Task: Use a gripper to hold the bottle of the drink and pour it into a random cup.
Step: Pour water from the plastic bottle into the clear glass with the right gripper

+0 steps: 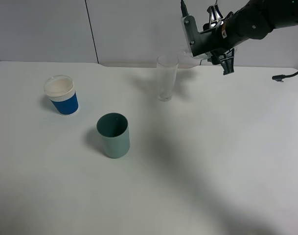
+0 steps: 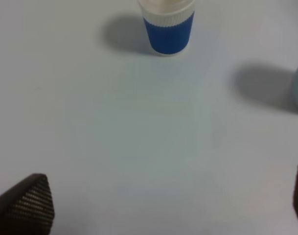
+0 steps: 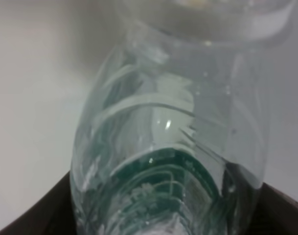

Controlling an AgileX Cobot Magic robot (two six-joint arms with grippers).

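Note:
My right gripper hangs high at the back right, shut on the bottle of the drink, which shows only faintly against the wall. The bottle lies tipped over, its neck pointing at the rim of the cup, a tall clear glass standing on the table. In the right wrist view the bottle fills the frame, its green label down between my dark fingers and its mouth at the cup's rim. My left gripper is open over bare table, holding nothing, and is outside the exterior high view.
A blue-and-white paper cup stands at the left and also appears in the left wrist view. A teal cup stands in the middle, in front of the glass. A black cable lies at the table's far right edge.

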